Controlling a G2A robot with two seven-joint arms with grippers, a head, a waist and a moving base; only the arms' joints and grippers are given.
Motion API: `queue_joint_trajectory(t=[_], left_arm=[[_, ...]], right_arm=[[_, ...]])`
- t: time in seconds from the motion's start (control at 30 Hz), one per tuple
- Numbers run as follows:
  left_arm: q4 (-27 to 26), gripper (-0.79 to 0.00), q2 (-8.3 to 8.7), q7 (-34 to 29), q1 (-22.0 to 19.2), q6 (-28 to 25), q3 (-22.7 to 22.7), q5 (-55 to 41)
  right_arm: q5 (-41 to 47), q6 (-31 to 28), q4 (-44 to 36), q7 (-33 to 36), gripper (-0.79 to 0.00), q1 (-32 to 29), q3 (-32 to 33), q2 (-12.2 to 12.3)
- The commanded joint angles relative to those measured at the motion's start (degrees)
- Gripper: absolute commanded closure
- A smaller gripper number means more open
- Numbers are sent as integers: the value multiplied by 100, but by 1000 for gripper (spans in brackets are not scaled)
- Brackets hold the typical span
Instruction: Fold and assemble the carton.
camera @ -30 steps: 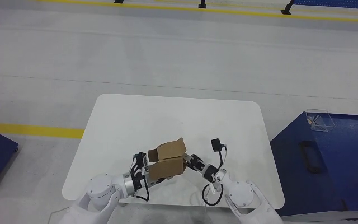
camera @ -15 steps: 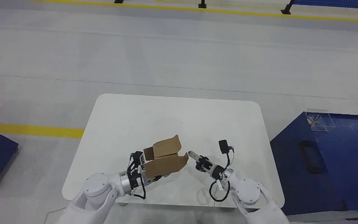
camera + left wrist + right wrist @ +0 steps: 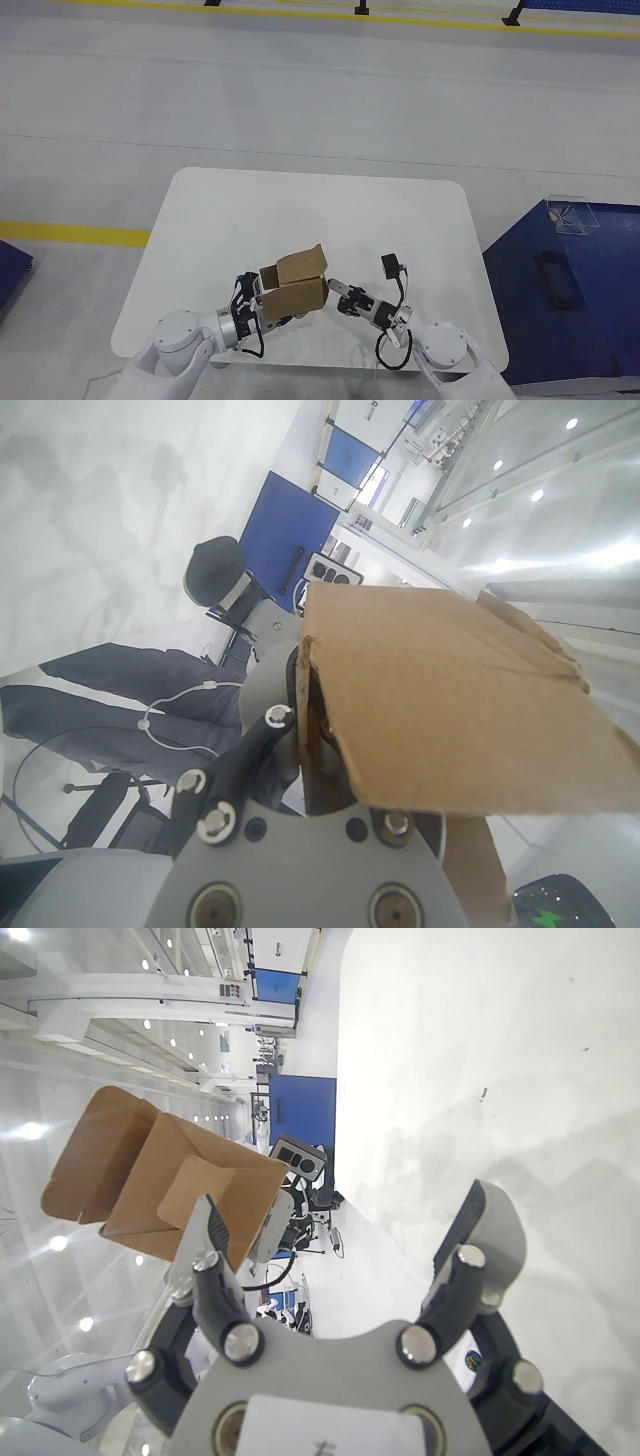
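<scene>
— Where's the carton (image 3: 295,283)?
— Above the table's (image 3: 250,205) near edge, with the left gripper (image 3: 259,294) clamped on its side.
— Right gripper (image 3: 342,1198)?
— Fingers apart, just beside the end flap. Flap-folding seems to be in hand; next it probably needs a square inward push.

The brown cardboard carton (image 3: 450,710) is of plain paperboard, matt and slightly fibrous; its cut edge looks rough and frayed. The white rounded table (image 3: 300,210) has a smooth, matt top with a few small dark specks. The right gripper (image 3: 345,1200) has a grey matt body, of plastic or painted metal, with shiny metal screw heads. Its finger pads (image 3: 457,1223) are black, ribbed and look like rubber. The left gripper (image 3: 258,300) has the same grey matt finish and bright metal pins.
</scene>
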Motion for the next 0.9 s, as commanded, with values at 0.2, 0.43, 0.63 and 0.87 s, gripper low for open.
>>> queue_joint_trajectory(t=[0.2,0.43,0.63,0.87], left_arm=[[-36,0,-2,21,9,3,45,66],[-46,0,0,44,19,12,41,90],[-60,0,3,43,24,19,20,78],[-51,0,2,23,-5,40,26,77]], right_arm=[[0,-35,-68,-45,-785,44,-24,-1],[-74,20,-44,-21,-785,90,-89,-1],[-89,52,1,-34,-785,141,-153,-9],[-120,81,83,-61,-785,245,-289,-33]])
